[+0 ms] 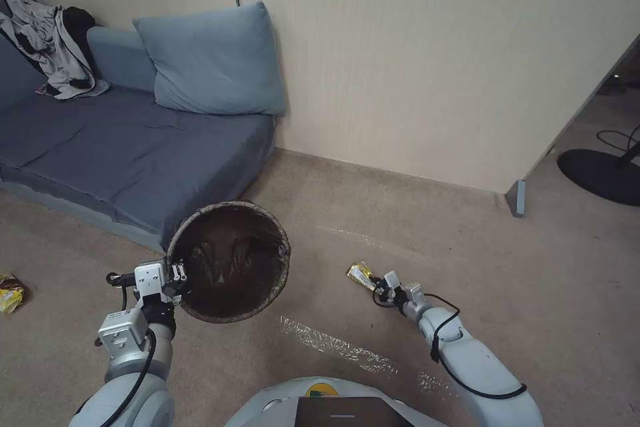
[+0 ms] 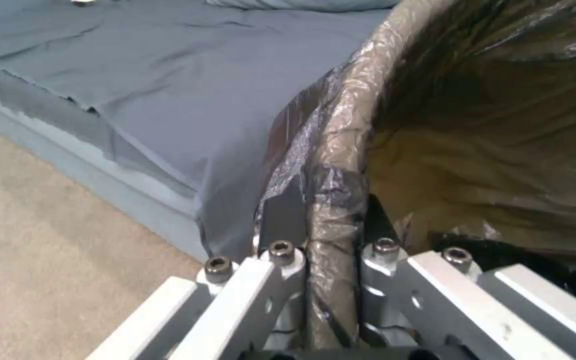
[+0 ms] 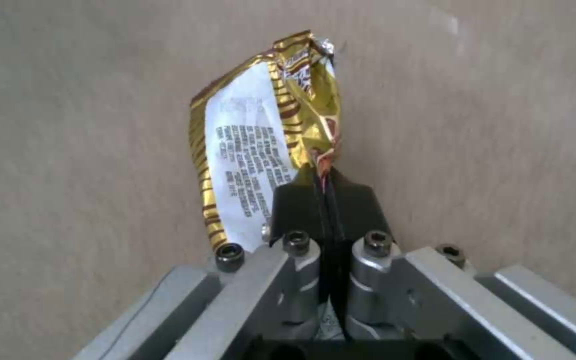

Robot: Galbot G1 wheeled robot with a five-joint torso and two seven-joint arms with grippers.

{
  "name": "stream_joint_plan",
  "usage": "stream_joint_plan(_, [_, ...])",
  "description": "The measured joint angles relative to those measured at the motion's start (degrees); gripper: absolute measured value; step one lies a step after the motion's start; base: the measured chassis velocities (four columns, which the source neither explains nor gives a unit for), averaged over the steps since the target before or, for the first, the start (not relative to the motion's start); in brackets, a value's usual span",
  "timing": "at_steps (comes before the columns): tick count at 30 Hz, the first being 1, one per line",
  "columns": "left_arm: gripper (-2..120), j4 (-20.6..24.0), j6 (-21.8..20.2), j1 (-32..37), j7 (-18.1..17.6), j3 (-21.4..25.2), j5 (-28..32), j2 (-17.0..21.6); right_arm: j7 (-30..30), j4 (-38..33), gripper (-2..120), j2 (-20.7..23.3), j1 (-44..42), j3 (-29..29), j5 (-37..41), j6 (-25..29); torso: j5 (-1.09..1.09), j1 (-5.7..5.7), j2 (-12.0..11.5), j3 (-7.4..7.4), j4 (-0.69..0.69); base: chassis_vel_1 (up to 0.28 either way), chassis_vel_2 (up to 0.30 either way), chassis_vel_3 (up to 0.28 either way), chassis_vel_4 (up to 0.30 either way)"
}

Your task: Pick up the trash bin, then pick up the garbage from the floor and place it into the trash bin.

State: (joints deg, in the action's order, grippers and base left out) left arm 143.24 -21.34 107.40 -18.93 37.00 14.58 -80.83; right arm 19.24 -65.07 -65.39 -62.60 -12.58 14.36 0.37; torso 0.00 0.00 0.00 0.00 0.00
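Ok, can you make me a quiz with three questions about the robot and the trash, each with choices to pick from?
1. Where is the bin?
A. Lying on the sofa
B. Held up by the left gripper, in front of the sofa
C. Standing beside the doorway

2. What colour is the wrapper in the right gripper?
A. Gold and white
B. Blue
C. Green

3. What state is the right gripper in?
A. Wide open
B. Shut on the wrapper
C. Shut on the bin

Answers:
1. B: the left gripper pinches the rim of the bin, near the edge of the sofa.
2. A: the wrapper is striped gold with a white printed panel.
3. B: the right gripper has its fingers closed on the wrapper's edge.
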Motion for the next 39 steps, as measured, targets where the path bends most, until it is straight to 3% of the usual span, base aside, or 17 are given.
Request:
stream_joint_plan(2, [3,0.0,0.0,0.0,0.0,0.0,0.0,0.0,-0.2,-1.8,0,0.5,-0.5,0.0,0.4,0.0,0.0,0.0,0.0,0.0,0.0,0.0,0.0,0.0,0.0])
stream_joint_plan(6, [3,0.0,0.0,0.2,0.0,0.0,0.0,0.1,-0.6,-12.4,0,3.8,-3.4,-1.4,3.3,-0.6,-0.01,0.0,0.0,0.0,-0.01,0.0,0.0,0.0,0.0])
stream_joint_plan(10, [3,0.0,0.0,0.2,0.0,0.0,0.0,0.1,-0.7,-16.4,0,5.5,-4.5,-2.1,4.6,-1.2,-0.02,0.0,0.0,0.0,0.0,0.0,0.0,0.0,0.0])
stream_joint_plan(13, [3,0.0,0.0,0.1,0.1,-0.1,-0.1,0.2,-0.6,-24.4,0,9.1,-6.7,-3.7,7.9,-2.7,-0.02,0.0,0.0,0.0,0.0,0.0,0.0,0.0,0.0])
stream_joint_plan(25, [3,0.0,-0.4,0.1,0.3,-0.5,-0.4,0.6,-1.2,-45.4,0,18.6,-11.8,-9.2,17.8,-6.9,-0.02,0.0,0.0,0.0,-0.01,0.0,0.0,0.0,0.0])
stream_joint_plan(39, [3,0.0,-2.1,0.6,0.3,-1.0,-0.4,1.1,-2.5,-62.4,0,20.3,-9.8,-7.1,24.7,-13.0,-0.01,0.0,0.0,0.0,-0.01,0.0,0.0,0.0,0.0])
